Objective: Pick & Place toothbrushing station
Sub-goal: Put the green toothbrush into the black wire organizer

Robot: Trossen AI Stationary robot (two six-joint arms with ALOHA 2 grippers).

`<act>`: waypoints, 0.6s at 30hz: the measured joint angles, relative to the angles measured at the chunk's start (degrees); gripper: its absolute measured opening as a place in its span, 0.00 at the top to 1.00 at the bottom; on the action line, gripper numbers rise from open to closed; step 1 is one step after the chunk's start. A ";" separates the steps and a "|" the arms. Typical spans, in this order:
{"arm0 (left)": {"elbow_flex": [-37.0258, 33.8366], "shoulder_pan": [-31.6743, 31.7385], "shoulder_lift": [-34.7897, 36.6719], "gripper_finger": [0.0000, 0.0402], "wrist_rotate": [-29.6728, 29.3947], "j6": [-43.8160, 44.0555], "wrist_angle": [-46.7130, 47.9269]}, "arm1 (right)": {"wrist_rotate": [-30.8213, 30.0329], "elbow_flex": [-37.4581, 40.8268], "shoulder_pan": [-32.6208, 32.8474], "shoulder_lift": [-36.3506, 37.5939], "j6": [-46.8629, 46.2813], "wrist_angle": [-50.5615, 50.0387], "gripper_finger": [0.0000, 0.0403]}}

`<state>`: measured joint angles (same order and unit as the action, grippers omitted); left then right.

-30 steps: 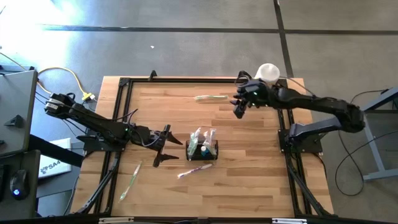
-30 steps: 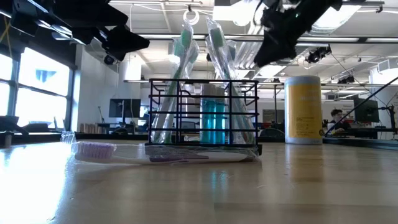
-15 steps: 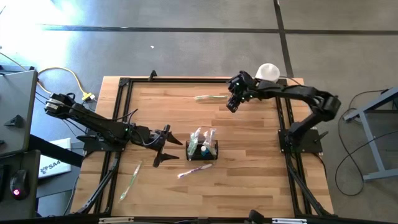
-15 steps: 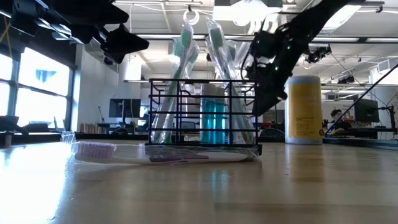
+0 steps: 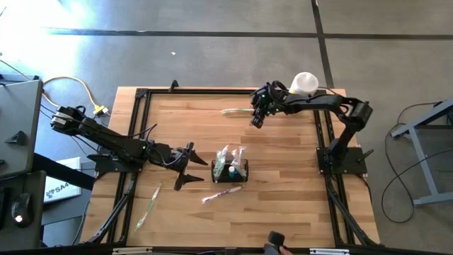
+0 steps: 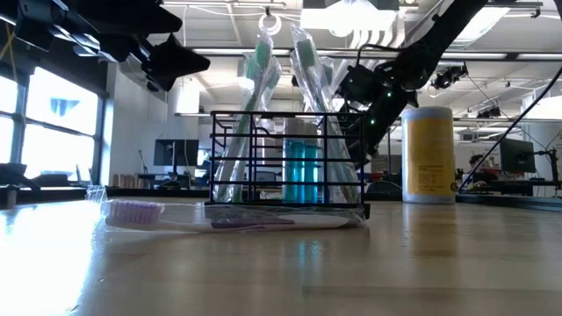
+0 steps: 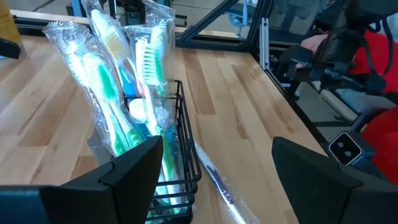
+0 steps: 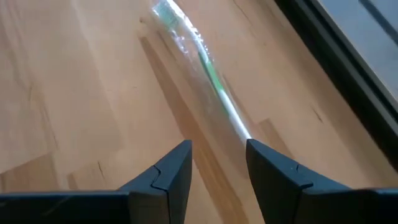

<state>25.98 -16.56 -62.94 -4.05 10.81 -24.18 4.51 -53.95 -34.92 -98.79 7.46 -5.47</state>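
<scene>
From above, my right gripper (image 5: pixel 255 119) hangs over the far half of the worktop, just beside the wrapped toothbrush (image 5: pixel 239 111) lying near the far edge, with the yellow bottle (image 5: pixel 305 83) at the far right corner. The toothbrushing station (image 5: pixel 230 170) sits mid-table toward the near edge, already stuffed with wrapped brushes, and my left gripper (image 5: pixel 185 167) waits just to its left, fingers spread wide and empty. Two more brushes are loose: one (image 5: pixel 221 193) touching the station's near side, one (image 5: pixel 147 207) by the near left corner. At table height, the station (image 6: pixel 287 158) stands upright with a purple brush (image 6: pixel 211 218) in front of it, and my right arm hangs behind it beside the bottle (image 6: pixel 428 154). My left wrist camera looks past parted fingers at the station (image 7: pixel 183 155) close ahead. My right wrist camera shows my fingers (image 8: pixel 169 169) narrowly parted, holding nothing, the green toothbrush (image 8: pixel 202 57) just ahead of them. I judge I'm on the reach for this brush. Next I must drop lower, straddle its handle and close.
</scene>
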 joint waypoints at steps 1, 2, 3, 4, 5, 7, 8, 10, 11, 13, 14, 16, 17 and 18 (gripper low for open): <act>0.00 0.00 0.00 0.26 0.00 0.00 0.09 | 0.04 0.00 0.00 -0.10 0.34 0.24 0.64; 0.00 0.00 0.00 0.26 0.00 0.00 0.19 | 0.03 0.00 -0.05 -0.11 0.58 0.31 0.64; 0.00 0.00 0.00 0.26 0.00 0.02 0.23 | -0.06 0.01 -0.11 -0.11 1.11 0.56 0.64; 0.00 0.00 0.00 0.26 0.00 0.04 0.31 | -0.06 0.01 -0.11 -0.11 1.66 0.96 0.64; 0.00 0.00 -0.12 0.26 0.00 0.10 0.30 | -0.06 0.01 -0.12 -0.11 1.86 1.34 0.64; 0.00 0.00 -0.71 0.26 0.00 0.21 0.16 | -0.09 0.00 -0.13 -0.11 1.91 2.00 0.64; 0.00 0.00 -0.88 0.26 -0.02 0.22 0.29 | -0.10 0.00 -0.13 -0.11 1.91 2.30 0.64; 0.00 0.00 -1.57 0.26 -0.03 0.51 -0.41 | -0.09 0.01 -0.13 -0.11 2.01 2.29 0.64; 0.00 0.00 -2.00 0.26 -0.06 0.87 -0.55 | -0.11 0.00 -0.13 -0.11 2.14 2.27 0.64; -0.02 0.00 -2.91 0.26 -0.13 1.49 -0.68 | -0.11 0.01 -0.13 -0.11 2.55 2.27 0.64; -0.02 0.00 -3.39 0.26 -0.13 1.49 -1.47 | -0.14 0.00 -0.13 -0.11 2.69 2.40 0.64; -0.02 0.00 -4.05 0.26 -0.13 1.49 -2.40 | -1.24 0.00 -0.11 -0.11 2.72 2.50 0.64; -0.02 0.00 -4.41 0.26 -0.13 1.47 -2.70 | -1.53 0.02 -0.13 -0.11 2.70 2.37 0.64; -0.02 0.00 -4.63 0.26 -0.13 1.43 -2.93 | -1.46 0.01 -0.14 -0.11 2.44 2.23 0.64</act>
<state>25.96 -16.56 -67.57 -4.19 12.24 -27.10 3.05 -53.94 -35.06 -98.89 9.90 -3.24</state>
